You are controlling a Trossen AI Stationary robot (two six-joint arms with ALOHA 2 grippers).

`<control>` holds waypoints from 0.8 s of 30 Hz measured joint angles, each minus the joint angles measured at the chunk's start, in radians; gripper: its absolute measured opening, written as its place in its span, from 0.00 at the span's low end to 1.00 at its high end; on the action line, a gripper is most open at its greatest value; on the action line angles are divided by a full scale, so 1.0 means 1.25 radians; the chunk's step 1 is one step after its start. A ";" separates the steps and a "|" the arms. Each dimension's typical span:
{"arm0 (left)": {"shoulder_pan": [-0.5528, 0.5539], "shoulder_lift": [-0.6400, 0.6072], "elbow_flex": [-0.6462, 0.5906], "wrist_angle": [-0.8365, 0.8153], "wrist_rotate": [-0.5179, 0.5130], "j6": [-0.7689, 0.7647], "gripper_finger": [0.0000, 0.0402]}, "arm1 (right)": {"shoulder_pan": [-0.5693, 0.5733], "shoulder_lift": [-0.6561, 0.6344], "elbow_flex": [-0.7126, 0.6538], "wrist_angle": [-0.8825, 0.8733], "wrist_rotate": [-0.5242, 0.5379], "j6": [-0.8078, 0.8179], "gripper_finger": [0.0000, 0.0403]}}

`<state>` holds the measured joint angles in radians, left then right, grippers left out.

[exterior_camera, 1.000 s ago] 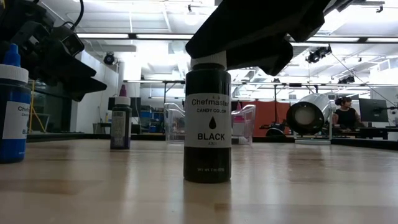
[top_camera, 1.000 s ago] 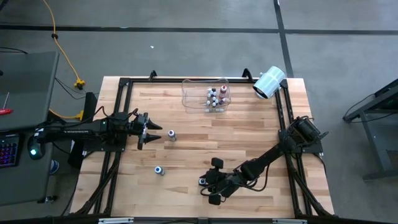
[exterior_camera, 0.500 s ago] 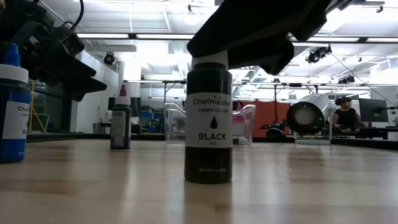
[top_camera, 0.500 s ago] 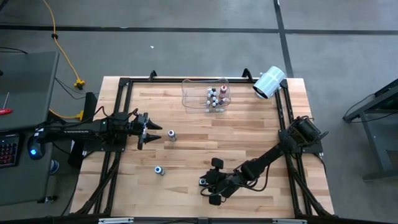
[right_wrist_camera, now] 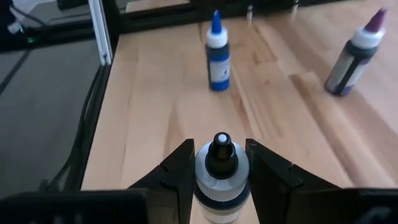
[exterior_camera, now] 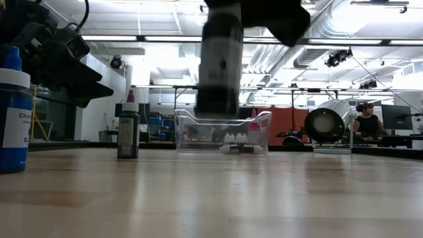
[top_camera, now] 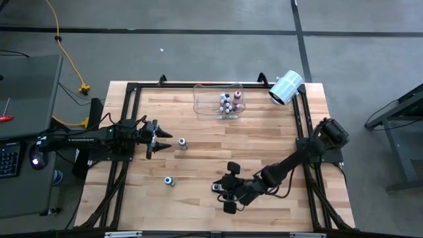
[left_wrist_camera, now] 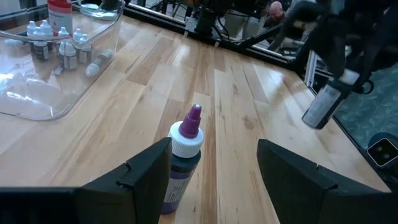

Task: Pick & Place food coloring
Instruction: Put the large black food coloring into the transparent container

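Left hand (top_camera: 160, 137) rested at surface's (top_camera: 264, 142) left side, fingers (left_wrist_camera: 144, 171) apart, purple-tipped bottle (top_camera: 183, 143) standing just beyond them. Blue-capped bottle (top_camera: 170, 181) stood nearer front, left of centre. Clear bin (top_camera: 218, 99) at far edge, centre, held cluster of small bottles (top_camera: 229, 104). Right hand (top_camera: 223, 192) hung near front centre, clamped on black-labelled bottle (exterior_camera: 220, 66), lifted clear of surface, cap between fingers (right_wrist_camera: 181, 171). White cylindrical device (top_camera: 286, 87) lay at far right corner.
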<state>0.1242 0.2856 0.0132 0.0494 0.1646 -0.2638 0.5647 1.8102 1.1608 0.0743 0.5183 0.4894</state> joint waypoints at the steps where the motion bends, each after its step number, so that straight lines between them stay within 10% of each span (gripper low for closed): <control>1: 0.000 0.000 0.000 0.000 0.000 0.000 0.58 | -0.004 -0.008 0.004 -0.007 0.000 0.000 0.28; 24: 0.000 0.000 0.000 0.000 -0.001 0.000 0.58 | -0.342 -0.078 0.411 -0.427 0.117 -0.284 0.28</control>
<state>0.1240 0.2858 0.0132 0.0494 0.1638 -0.2638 0.1371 1.7130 1.6742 -0.4597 0.6648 0.1348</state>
